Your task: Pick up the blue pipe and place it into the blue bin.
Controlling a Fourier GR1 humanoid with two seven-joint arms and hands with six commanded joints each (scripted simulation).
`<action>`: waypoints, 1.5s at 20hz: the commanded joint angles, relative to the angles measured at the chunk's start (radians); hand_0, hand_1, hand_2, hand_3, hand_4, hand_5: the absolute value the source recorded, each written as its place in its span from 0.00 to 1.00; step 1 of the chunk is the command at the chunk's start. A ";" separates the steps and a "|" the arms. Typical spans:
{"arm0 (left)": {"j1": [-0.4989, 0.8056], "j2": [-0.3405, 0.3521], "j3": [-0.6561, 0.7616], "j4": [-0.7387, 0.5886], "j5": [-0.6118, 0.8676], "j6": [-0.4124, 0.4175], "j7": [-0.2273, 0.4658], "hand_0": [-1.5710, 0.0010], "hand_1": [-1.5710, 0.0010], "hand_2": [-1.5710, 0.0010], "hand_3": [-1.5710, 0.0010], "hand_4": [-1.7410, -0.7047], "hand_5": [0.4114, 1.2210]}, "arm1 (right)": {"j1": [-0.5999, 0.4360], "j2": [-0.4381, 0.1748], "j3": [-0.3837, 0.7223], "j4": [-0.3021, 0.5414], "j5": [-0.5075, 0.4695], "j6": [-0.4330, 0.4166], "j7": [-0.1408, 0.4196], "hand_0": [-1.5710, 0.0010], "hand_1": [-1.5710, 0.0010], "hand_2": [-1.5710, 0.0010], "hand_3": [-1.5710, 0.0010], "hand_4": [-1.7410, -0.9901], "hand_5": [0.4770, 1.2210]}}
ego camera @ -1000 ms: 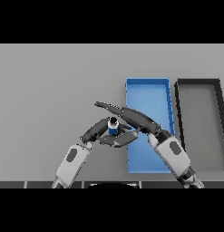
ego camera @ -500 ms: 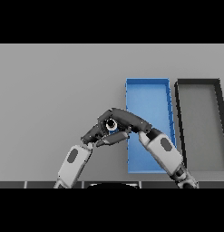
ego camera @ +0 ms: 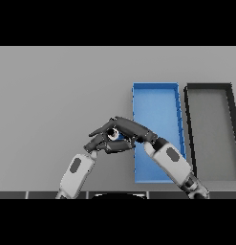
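While both hands meet over the grey table (ego camera: 52, 95), I see the short blue pipe (ego camera: 114, 136) squeezed between them, just left of the open blue rectangular bin (ego camera: 156, 98). Right hand (ego camera: 131, 129) has its fingers curled round it from above, left hand (ego camera: 104, 144) cups it underneath. Black bin (ego camera: 210, 95) sits right of the blue one.

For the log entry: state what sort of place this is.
Probably a bare sorting bench, not a home: a plain grey table carrying only a blue bin and a black bin side by side, with both hands closed around a small blue pipe.
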 commanded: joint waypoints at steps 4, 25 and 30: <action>-0.010 0.040 -0.001 -0.002 -0.051 0.029 -0.028 0.26 0.32 0.34 0.41 0.26 1.00 | -0.005 -0.010 0.001 -0.005 0.035 -0.024 -0.006 0.01 0.01 0.01 0.01 0.01 0.97; -0.008 0.051 0.005 0.017 -0.108 -0.019 0.117 0.99 0.99 0.99 0.99 0.80 0.05 | -0.133 0.037 -0.133 -0.047 -0.223 -0.147 0.164 0.00 0.00 0.00 0.00 0.00 1.00; -0.013 0.047 0.014 0.019 -0.088 -0.030 0.139 1.00 1.00 1.00 1.00 0.81 0.03 | -0.368 -0.045 -0.295 0.037 -0.363 -0.184 0.147 0.00 0.00 0.00 0.00 0.00 1.00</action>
